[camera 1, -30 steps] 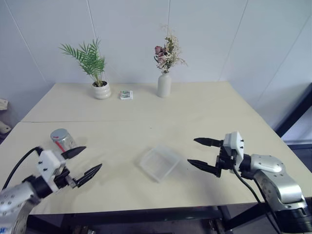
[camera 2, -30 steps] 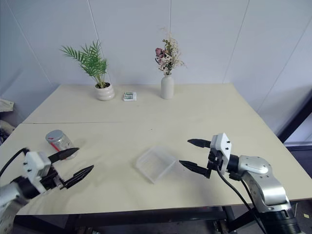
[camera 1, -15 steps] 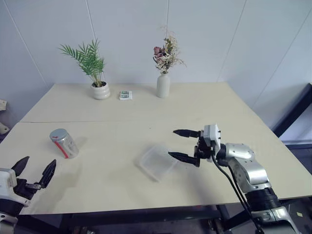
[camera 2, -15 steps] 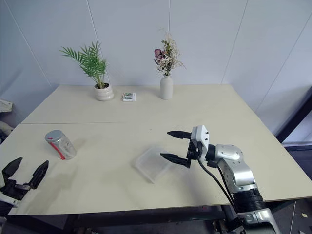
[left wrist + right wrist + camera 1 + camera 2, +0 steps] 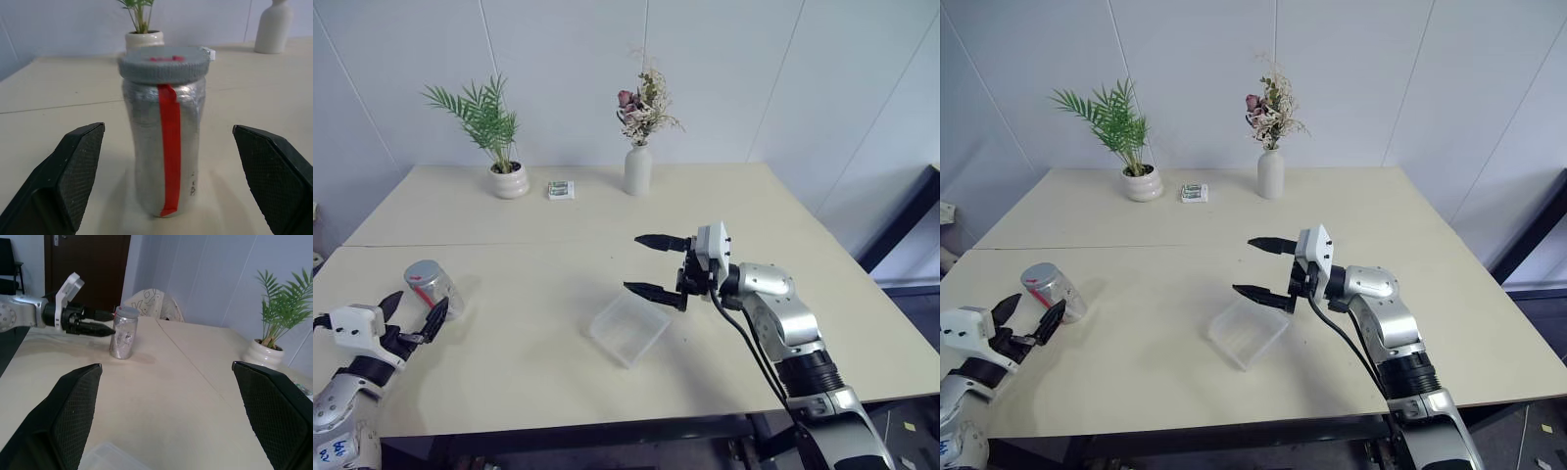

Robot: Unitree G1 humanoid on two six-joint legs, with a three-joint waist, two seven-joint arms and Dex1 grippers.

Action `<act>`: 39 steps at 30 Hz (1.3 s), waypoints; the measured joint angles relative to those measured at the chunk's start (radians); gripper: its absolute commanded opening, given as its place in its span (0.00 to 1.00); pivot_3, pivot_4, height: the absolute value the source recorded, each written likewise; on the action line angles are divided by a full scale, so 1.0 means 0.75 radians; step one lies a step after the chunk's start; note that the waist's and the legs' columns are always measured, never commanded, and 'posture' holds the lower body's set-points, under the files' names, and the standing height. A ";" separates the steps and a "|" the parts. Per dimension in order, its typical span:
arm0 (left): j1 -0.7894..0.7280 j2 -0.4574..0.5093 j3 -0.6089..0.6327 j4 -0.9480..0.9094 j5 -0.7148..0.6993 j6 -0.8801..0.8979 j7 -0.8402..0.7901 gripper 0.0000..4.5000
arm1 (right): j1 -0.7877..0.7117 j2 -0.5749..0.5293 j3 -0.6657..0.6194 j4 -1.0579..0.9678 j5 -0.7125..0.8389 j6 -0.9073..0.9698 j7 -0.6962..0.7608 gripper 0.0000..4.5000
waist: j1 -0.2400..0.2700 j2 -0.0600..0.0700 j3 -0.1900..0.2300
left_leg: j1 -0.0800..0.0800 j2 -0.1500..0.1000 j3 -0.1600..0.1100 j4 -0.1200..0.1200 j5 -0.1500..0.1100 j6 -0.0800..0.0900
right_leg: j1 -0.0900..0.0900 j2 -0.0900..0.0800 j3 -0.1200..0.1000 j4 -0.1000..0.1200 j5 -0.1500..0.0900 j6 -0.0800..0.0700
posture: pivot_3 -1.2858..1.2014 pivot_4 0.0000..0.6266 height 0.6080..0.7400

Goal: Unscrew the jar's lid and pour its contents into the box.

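Here the jar (image 5: pixel 433 285) was seen upright near the table's (image 5: pixel 724 196) left edge, long axis vertical, lid (image 5: pixel 164 62) uppermost, red strip facing the spread left gripper (image 5: pixel 409 317) just beside it. The right gripper (image 5: pixel 646 266) was held agape above the box (image 5: pixel 628 328).

The contents cannot be made out through the silvery wall of the jar (image 5: pixel 165 147). The bottom edge of the right wrist view cuts off the box (image 5: pixel 110 458), leaving one corner. The print on the packet (image 5: pixel 561 190) is too small to read.
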 measured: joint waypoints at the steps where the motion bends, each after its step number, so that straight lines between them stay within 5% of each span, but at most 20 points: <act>1: -0.009 0.000 -0.003 0.018 0.006 -0.009 0.000 0.99 | 0.000 0.000 0.000 -0.007 0.000 0.008 -0.004 1.00 | 0.000 0.000 0.000 | 0.000 0.000 0.000 0.000 0.000 0.000 | 0.000 0.000 0.000 0.000 0.000 0.000 | 0.52 0.24 1.00; 17: -0.254 0.041 -0.085 0.337 0.113 -0.162 0.078 0.99 | 0.055 0.004 0.001 -0.097 0.003 0.061 -0.065 1.00 | 0.007 0.000 0.000 | 0.000 -0.001 0.001 0.002 0.000 0.000 | 0.000 0.000 0.000 0.000 0.001 0.001 | 0.52 0.24 1.00; 26: -0.295 0.041 -0.111 0.401 0.114 -0.210 0.069 0.46 | 0.068 0.008 0.001 -0.097 0.003 0.059 -0.084 1.00 | 0.007 -0.001 0.000 | -0.001 -0.001 0.001 0.002 0.000 0.000 | 0.000 0.000 0.000 0.000 0.001 0.001 | 0.52 0.24 1.00; 33: -0.280 0.034 -0.121 0.358 0.101 -0.186 0.050 0.45 | 0.071 0.009 0.001 -0.102 0.004 0.062 -0.094 1.00 | 0.007 -0.001 0.000 | -0.001 -0.001 0.001 0.002 0.000 0.000 | 0.000 0.000 0.000 0.001 0.001 0.001 | 0.52 0.24 1.00; 39: -0.210 -0.006 -0.226 -0.027 -0.023 0.020 -0.079 0.45 | 0.074 0.017 -0.001 -0.233 0.048 0.200 -0.167 1.00 | 0.016 -0.001 0.000 | -0.002 -0.001 0.000 0.002 0.000 0.000 | 0.000 0.000 0.000 0.000 0.001 0.001 | 0.52 0.24 1.00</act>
